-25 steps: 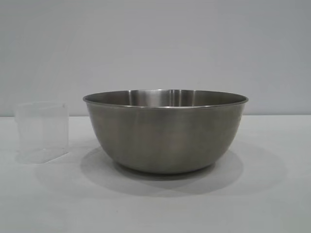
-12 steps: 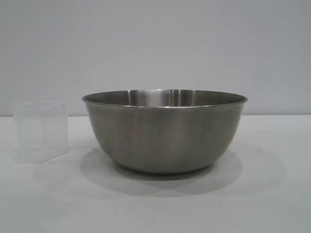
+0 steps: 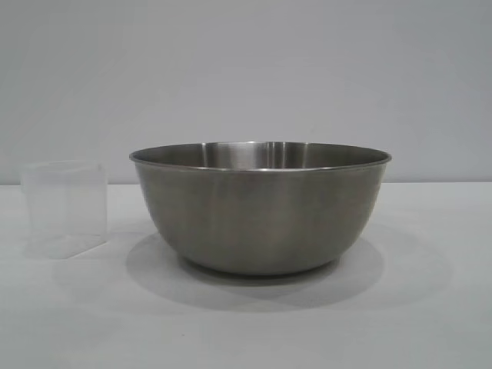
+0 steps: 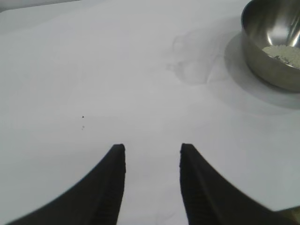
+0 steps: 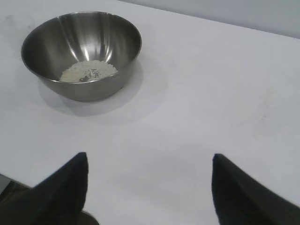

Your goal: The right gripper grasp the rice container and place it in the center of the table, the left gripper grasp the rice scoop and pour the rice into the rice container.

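From the outside camera we see the steel bowl (image 3: 261,207) standing upright on the white table (image 3: 430,323), with the clear plastic cup (image 3: 65,207) upright beside it toward the left arm's side, apart from the bowl and not touching it. Neither arm shows here.

In the left wrist camera we see the left pincer (image 4: 152,154) released, its two dark fingers (image 4: 112,183) parted over bare table with nothing between them. Beyond it the clear cup (image 4: 192,61) shows faintly, just beside the bowl (image 4: 276,47), which holds a pale heap of rice (image 4: 283,54).

In the right wrist camera we see the right pincer (image 5: 147,164) spread wide and holding nothing, above bare table. The bowl (image 5: 82,51) stands well ahead of it, with rice (image 5: 89,70) lying on its bottom.
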You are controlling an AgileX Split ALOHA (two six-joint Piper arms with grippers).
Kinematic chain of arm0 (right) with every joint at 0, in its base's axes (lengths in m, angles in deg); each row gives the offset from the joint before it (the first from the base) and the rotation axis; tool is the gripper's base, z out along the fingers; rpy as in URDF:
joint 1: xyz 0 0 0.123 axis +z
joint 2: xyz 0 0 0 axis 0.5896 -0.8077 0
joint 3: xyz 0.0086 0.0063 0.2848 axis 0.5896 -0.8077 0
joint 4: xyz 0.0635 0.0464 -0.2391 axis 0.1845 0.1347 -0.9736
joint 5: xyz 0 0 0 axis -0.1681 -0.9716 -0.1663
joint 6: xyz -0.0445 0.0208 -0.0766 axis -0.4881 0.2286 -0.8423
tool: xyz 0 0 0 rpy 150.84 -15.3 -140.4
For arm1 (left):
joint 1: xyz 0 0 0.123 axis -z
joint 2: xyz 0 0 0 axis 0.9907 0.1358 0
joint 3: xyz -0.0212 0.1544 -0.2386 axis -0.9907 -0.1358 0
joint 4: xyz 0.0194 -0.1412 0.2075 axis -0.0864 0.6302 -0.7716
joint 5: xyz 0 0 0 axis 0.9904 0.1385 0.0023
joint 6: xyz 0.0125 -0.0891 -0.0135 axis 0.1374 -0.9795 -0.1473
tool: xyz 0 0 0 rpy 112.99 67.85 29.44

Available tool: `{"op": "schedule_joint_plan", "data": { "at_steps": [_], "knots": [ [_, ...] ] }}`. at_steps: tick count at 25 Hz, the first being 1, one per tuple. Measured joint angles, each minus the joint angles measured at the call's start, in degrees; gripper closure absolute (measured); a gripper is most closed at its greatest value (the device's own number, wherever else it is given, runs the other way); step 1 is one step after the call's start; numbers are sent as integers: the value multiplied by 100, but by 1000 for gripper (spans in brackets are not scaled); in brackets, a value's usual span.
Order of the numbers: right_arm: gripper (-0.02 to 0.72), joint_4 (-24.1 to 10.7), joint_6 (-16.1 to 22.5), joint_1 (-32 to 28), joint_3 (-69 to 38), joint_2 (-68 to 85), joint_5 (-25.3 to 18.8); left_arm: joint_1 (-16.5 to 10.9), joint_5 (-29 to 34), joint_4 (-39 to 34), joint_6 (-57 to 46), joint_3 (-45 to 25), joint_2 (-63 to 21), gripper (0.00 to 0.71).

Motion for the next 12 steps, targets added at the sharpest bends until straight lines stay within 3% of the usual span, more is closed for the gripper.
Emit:
{"op": "schedule_joint_plan", "data": {
  "at_steps": [4,12],
  "knots": [
    [232,0,0,-799,0,0,0,-514,0,0,0,0,0,462],
    [232,0,0,-839,0,0,0,-561,0,0,-22,0,0,462]
  ]
}}
